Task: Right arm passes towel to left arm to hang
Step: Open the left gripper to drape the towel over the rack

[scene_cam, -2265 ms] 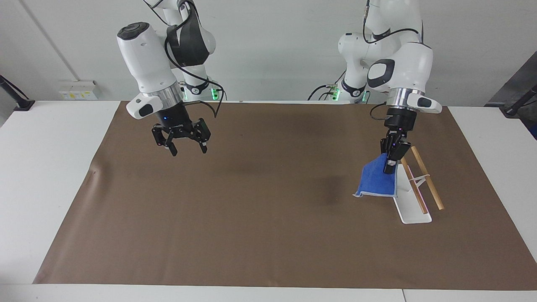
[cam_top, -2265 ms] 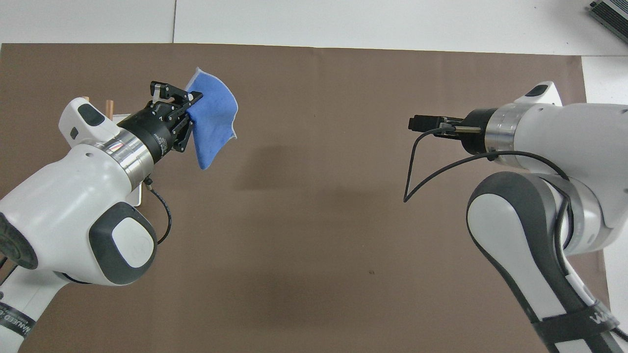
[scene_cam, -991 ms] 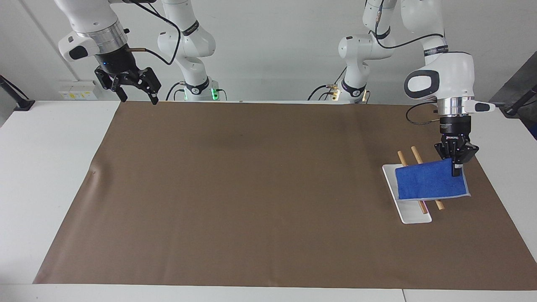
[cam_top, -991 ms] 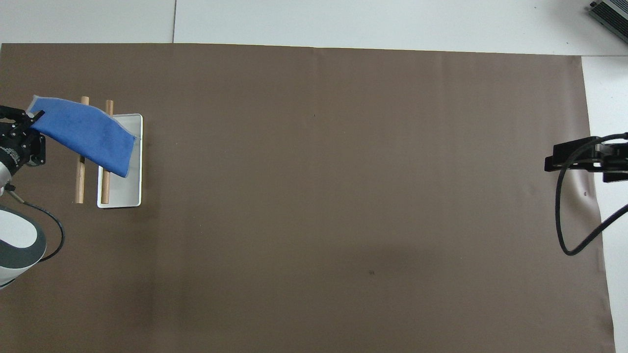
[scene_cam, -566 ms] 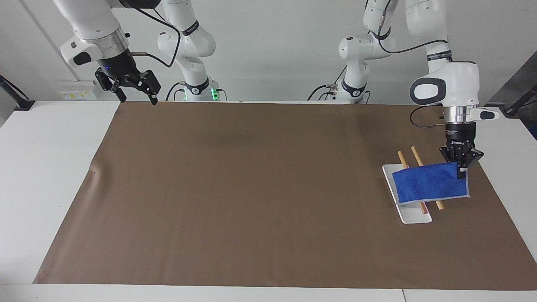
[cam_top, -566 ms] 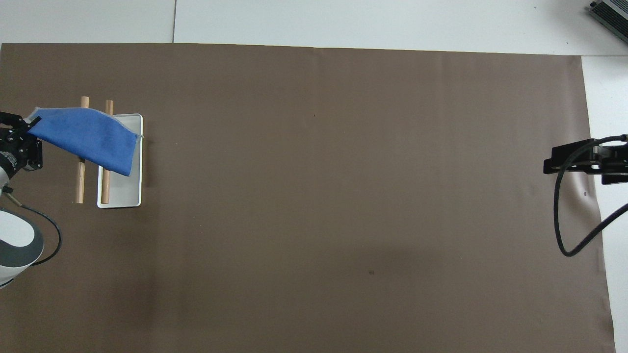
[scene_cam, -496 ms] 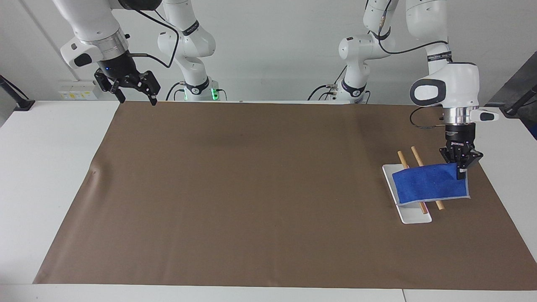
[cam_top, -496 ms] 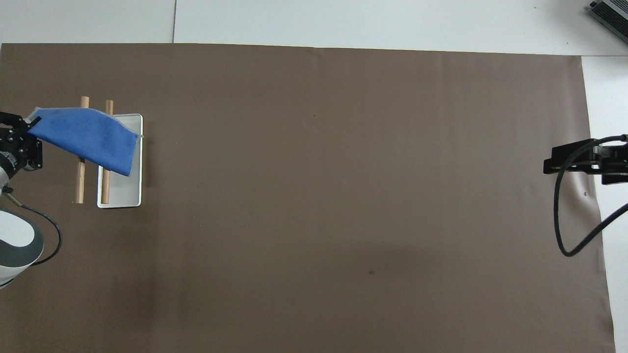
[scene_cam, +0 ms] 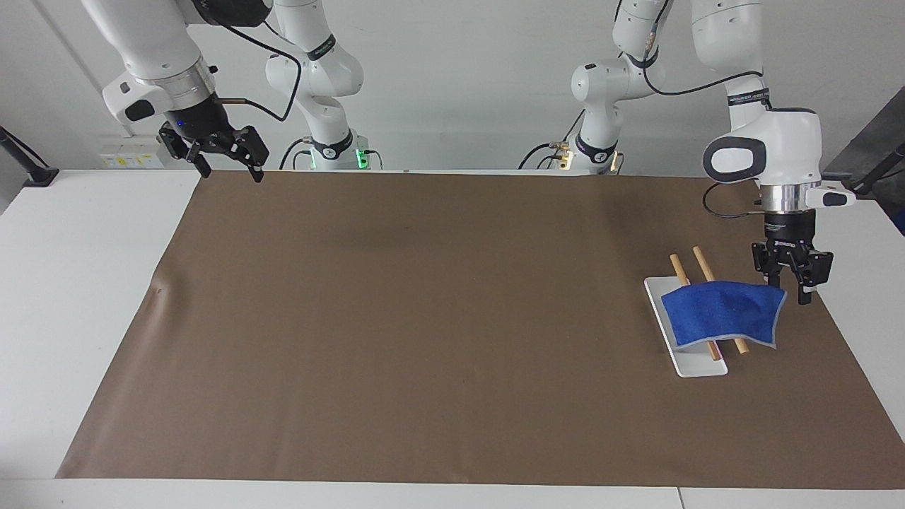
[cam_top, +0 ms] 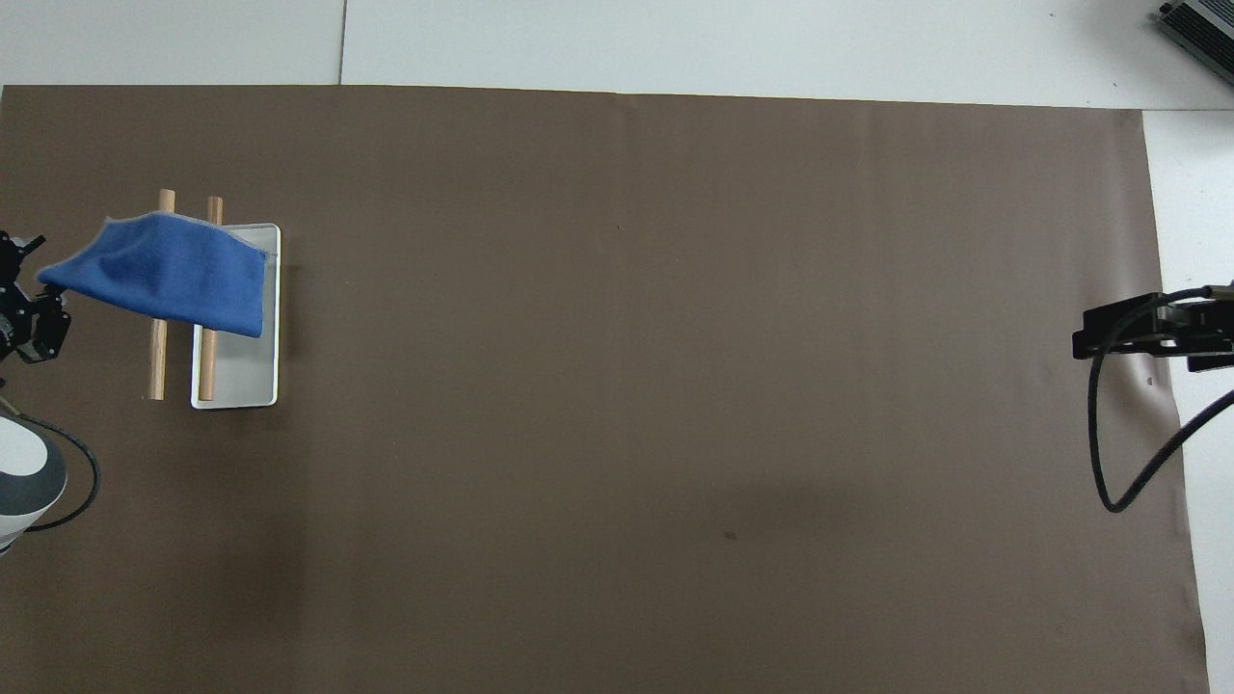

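The blue towel (scene_cam: pixel 721 312) lies draped over the two wooden rods (scene_cam: pixel 700 263) of a small rack with a white base (scene_cam: pixel 698 366), at the left arm's end of the table. Its corner toward the table's end sags just beside my left gripper (scene_cam: pixel 792 291), which stands open low over the mat with nothing between its fingers. In the overhead view the towel (cam_top: pixel 169 275) covers the middle of the rods (cam_top: pixel 156 371), and the left gripper (cam_top: pixel 24 304) shows at the picture's edge. My right gripper (scene_cam: pixel 232 173) hangs open and empty, high over the mat's corner at the right arm's end.
A big brown mat (scene_cam: pixel 424 318) covers most of the white table (scene_cam: pixel 78 283). The right gripper's black cable (cam_top: pixel 1118 463) loops over the mat's edge at the right arm's end.
My left gripper has opened and let go of the towel, then shifted slightly away from the rack. The freed corner has sagged beside the rods. The right arm has hardly moved.
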Available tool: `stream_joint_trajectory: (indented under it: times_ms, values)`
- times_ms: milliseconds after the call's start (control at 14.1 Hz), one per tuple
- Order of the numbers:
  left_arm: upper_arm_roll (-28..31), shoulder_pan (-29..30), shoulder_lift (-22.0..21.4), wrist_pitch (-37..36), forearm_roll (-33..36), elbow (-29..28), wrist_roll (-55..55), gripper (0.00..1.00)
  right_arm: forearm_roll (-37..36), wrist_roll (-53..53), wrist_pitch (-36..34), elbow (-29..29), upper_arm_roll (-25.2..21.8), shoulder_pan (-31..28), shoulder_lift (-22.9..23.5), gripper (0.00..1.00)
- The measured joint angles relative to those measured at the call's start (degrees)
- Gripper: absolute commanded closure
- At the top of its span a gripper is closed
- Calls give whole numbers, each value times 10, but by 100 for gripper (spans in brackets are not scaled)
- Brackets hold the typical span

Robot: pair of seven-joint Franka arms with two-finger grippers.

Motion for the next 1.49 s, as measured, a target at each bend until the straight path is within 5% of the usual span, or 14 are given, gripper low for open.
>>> stream_joint_trajectory:
  times_ms: [779,1487]
  values:
    - [5,11,-29,-144,13,86,3,0,0,0,0,0,0,-1,-3,0]
    - [-13,-78,-28,-254,242,152,7,0,0,0,0,0,0,-1,-4,0]
